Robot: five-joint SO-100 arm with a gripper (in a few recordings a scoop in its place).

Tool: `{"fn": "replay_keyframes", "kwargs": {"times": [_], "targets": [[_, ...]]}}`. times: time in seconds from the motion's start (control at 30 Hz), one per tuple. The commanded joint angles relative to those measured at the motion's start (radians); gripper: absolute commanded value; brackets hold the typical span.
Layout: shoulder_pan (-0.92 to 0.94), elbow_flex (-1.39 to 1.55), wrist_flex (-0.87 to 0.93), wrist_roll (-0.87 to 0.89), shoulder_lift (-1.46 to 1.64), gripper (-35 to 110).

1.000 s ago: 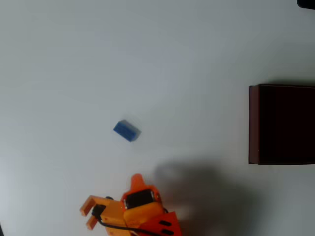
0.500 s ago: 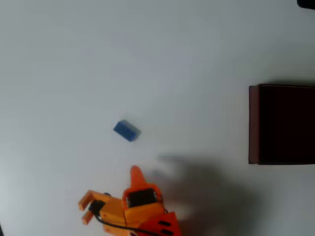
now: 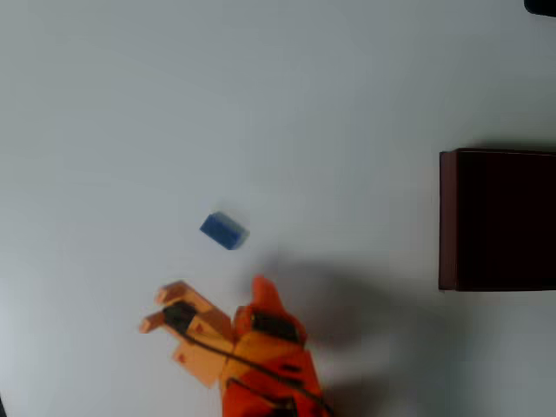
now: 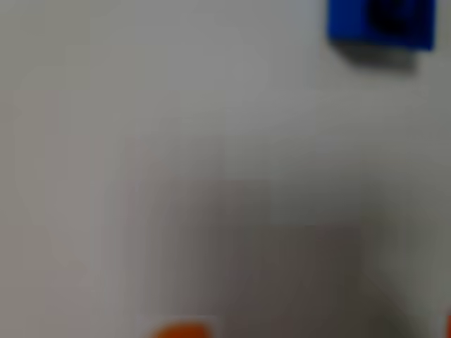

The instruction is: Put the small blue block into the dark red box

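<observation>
The small blue block [image 3: 224,231] lies alone on the white table, left of centre in the overhead view. My orange gripper [image 3: 212,295] is at the bottom edge, just below the block and apart from it. It is open, with one pointed finger [image 3: 261,290] to the right and the wrist camera on its mount to the left. In the blurred wrist view the small blue block [image 4: 380,25] sits at the top right, with an orange fingertip [image 4: 180,330] at the bottom edge. The dark red box [image 3: 447,219] stands at the right edge, its interior near-black.
The white table [image 3: 261,104] stretches bare between the block and the box. The arm's shadow [image 3: 365,321] falls on the table to the right of the gripper.
The gripper has moved slightly up toward the block and turned, so that its fingers now point up-left toward it.
</observation>
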Motion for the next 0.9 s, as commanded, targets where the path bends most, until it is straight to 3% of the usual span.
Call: {"fn": "replay_keyframes", "kwargs": {"times": [0.0, 0.6, 0.87], "targets": [[-0.034, -0.153, -0.04, 0.083, -0.232, 18], [-0.055, -0.557, -0.08, 0.169, -0.756, 25], [-0.054, -0.606, -0.092, 0.192, -0.864, 26]]}}
